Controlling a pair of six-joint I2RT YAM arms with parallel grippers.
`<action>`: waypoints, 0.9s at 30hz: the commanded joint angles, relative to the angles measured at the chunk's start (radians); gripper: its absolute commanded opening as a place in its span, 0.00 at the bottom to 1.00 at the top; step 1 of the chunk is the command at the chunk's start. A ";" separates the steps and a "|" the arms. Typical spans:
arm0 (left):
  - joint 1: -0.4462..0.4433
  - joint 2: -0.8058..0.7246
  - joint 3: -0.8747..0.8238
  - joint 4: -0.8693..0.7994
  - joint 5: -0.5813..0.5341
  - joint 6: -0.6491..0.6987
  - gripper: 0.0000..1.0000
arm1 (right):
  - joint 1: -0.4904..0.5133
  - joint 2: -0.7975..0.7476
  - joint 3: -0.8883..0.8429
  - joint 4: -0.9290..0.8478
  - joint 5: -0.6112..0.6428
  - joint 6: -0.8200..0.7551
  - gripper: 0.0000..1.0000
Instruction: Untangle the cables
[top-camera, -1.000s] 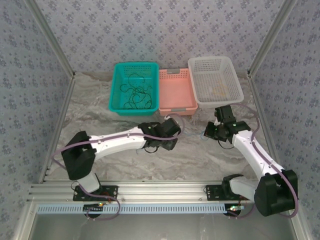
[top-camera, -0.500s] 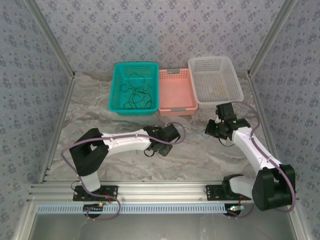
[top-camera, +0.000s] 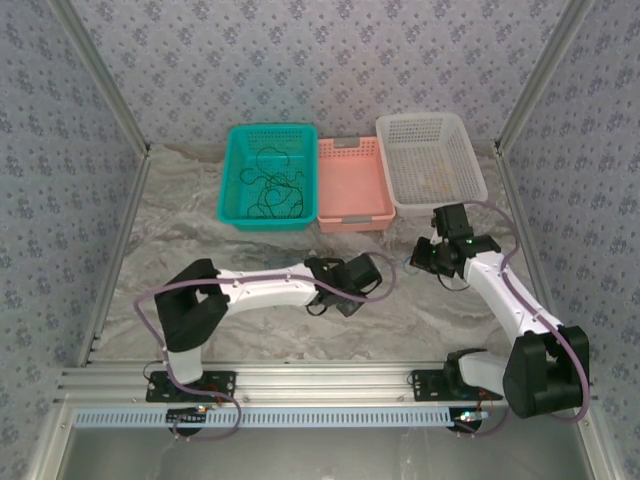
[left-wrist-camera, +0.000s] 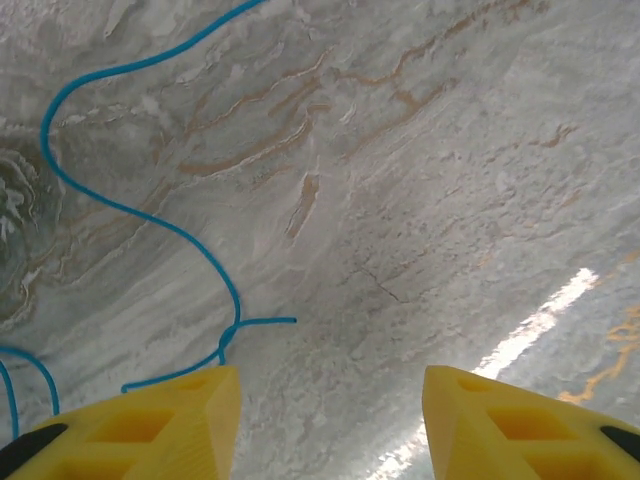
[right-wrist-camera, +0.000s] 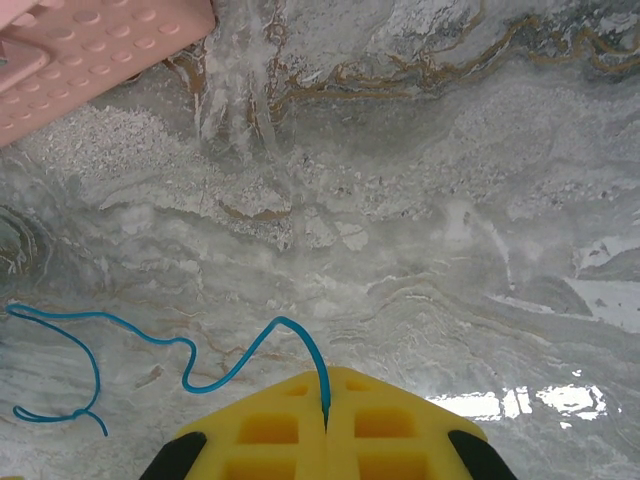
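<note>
Downward, right claw (right-wrist-camera: 326, 388) pinching blue cable (right-wrist-camera: 283, 321)

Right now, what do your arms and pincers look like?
The left arm and right arm are built of white links with bulky black joints, and each has a purple-grey cable looping alongside. The left pincer and right pincer have chunky yellow fingers with square recesses moulded in and black patches near the base.

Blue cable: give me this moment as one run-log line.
right gripper: shut on blue cable | left gripper: open, empty | slack: loose on table | black cables: in teal basket
</note>
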 joint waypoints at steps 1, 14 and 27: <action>-0.001 0.044 0.036 -0.027 -0.062 0.139 0.53 | -0.008 0.008 0.026 -0.003 -0.014 -0.016 0.00; 0.027 0.147 0.096 -0.063 -0.048 0.226 0.50 | -0.010 0.014 0.029 0.005 -0.021 -0.017 0.00; 0.062 0.179 0.074 -0.038 -0.027 0.227 0.38 | -0.008 0.015 0.027 0.011 -0.026 -0.016 0.00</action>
